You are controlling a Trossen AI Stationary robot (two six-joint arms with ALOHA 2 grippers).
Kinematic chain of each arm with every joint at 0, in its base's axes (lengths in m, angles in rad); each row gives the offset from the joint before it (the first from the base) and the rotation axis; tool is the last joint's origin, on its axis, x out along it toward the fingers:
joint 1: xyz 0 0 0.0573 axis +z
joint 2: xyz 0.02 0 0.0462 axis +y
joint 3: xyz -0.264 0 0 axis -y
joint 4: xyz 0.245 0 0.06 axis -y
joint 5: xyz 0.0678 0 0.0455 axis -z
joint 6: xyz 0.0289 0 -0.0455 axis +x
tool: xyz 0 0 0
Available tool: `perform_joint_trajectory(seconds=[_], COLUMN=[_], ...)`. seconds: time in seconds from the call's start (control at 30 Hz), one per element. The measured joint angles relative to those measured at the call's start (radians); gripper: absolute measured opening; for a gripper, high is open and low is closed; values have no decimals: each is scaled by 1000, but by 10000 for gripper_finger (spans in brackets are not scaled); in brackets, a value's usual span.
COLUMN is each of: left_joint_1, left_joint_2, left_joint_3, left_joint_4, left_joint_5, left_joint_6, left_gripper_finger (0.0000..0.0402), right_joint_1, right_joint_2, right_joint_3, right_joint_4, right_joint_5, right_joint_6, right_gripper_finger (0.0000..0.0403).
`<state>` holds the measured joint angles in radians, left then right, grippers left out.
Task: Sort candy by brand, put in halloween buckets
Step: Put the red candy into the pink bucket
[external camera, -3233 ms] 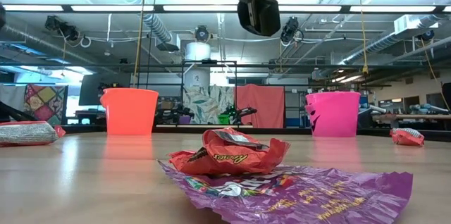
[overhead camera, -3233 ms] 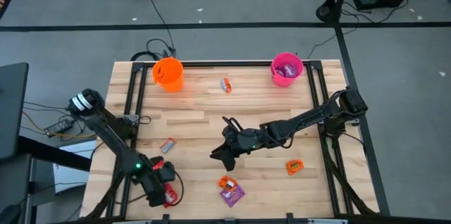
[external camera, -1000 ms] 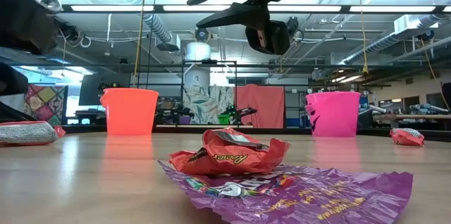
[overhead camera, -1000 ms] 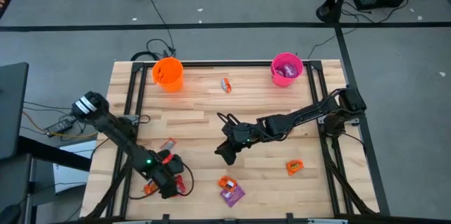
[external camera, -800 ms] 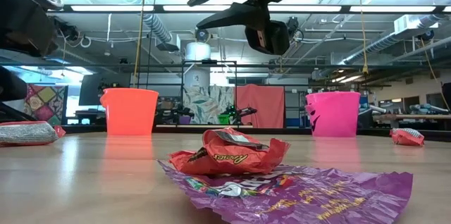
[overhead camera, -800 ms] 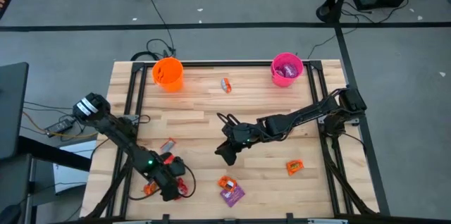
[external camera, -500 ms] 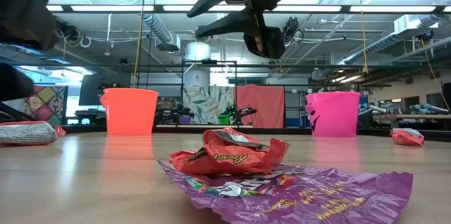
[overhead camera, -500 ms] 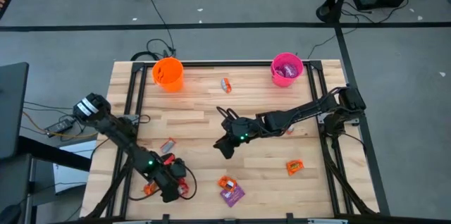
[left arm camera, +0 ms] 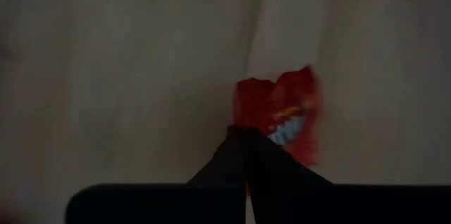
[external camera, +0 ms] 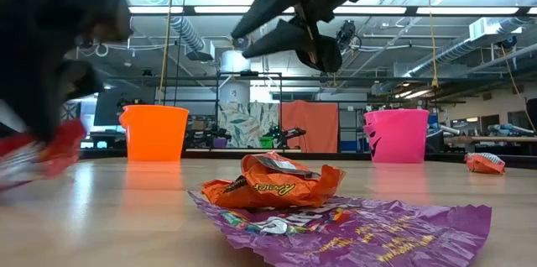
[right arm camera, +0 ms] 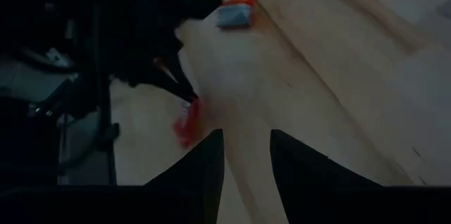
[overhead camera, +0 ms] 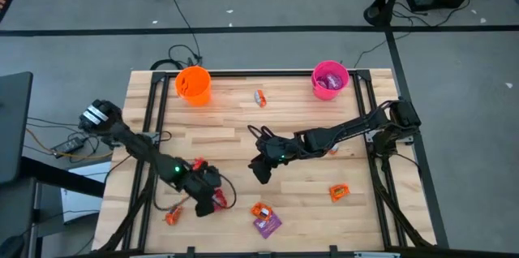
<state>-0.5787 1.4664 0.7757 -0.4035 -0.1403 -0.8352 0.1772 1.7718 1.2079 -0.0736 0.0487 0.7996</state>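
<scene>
Left jaws (left arm camera: pixel 246 146) pinch a crinkled shiny red candy wrapper (left arm camera: pixel 285 115); right jaws (right arm camera: pixel 243 157) parted.

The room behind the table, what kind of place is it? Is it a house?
Probably not a house. It looks like a big workshop or robot lab: long ceiling lights, bare pipes and ducts overhead, and cables trailing across the grey floor beside the wooden table.

One camera hangs high and looks straight down on the whole table (overhead camera: pixel 243 140). Another sits at table height and looks level across into the room; both see the orange bucket (overhead camera: pixel 193 84) and pink bucket (external camera: pixel 394 135). The left wrist camera looks closely down at the wood, probably from just above it; the right one looks slantwise across the table from higher up.
</scene>
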Motion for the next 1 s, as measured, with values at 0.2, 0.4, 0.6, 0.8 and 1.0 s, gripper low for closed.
perform_joint_trajectory(seconds=[0.2, 0.4, 0.6, 0.8, 1.0], left_joint_1=[67, 116, 161, 197, 199], left_joint_2=[-151, -273, -349, -355, -355], left_joint_3=[0, 2, 2, 3, 3], left_joint_4=[-11, -97, -131, -61, 126], left_joint_5=[-66, -149, -246, -255, -243], left_joint_6=[24, 16, 14, 59, 194], left_gripper_finger=[1, 1, 0, 0, 1], right_joint_1=[-4, -37, -76, -96, -95], right_joint_2=[0, 0, 0, 0, 0], right_joint_3=[0, 0, 0, 0, 0], right_joint_4=[85, 195, 209, 209, 222], right_joint_5=[-17, -16, 4, -41, -133], right_joint_6=[-207, -229, -106, -99, -178], right_gripper_finger=[128, 128, 128, 128, 128])
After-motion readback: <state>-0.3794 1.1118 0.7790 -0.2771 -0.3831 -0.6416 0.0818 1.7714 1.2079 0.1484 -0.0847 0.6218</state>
